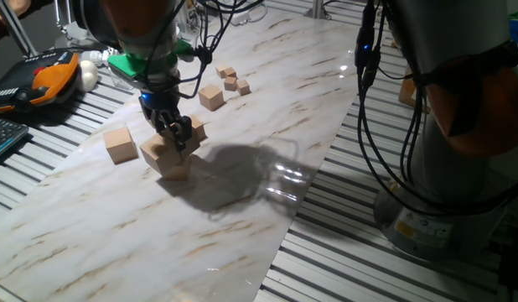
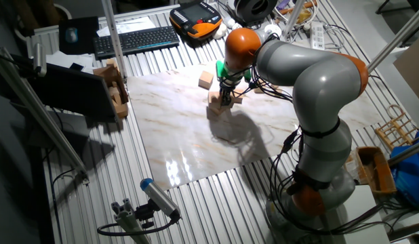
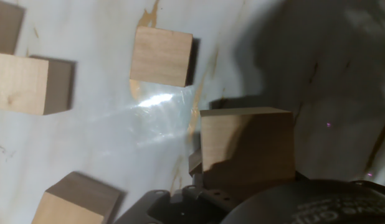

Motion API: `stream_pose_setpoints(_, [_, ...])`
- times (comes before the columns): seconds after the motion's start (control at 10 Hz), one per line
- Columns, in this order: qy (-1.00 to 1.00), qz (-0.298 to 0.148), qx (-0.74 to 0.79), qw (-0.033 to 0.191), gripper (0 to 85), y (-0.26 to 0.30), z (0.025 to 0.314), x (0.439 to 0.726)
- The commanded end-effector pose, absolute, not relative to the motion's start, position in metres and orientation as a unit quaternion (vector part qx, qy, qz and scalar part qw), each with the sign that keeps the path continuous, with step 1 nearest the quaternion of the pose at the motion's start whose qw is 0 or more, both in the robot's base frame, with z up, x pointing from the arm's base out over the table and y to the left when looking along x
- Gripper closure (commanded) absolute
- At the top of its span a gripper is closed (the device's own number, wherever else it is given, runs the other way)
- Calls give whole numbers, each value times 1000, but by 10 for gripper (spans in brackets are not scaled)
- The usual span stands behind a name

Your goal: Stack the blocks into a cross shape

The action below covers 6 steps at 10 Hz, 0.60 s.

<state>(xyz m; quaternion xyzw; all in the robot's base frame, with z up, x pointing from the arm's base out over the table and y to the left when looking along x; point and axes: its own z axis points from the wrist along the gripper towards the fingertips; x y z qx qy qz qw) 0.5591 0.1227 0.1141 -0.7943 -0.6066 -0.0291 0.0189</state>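
Wooden block (image 1: 167, 157) directly under pincer (image 1: 177, 139), touching fingertips.

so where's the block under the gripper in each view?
One fixed view: the block is left of centre above the marble board, directly under the gripper.
The other fixed view: upper centre, small and mostly hidden by the gripper; a tan sliver shows.
Hand view: lower right of centre, just above the dark gripper body.
Shared landmark: the marble board.
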Motion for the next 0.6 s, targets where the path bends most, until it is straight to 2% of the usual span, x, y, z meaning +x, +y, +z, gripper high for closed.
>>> stream_pose_setpoints(0.0, [-605, -29, -795, 19, 850, 123, 114, 559])
stream_pose_setpoints(0.5, [-600, -32, -799, 25, 850, 124, 114, 559])
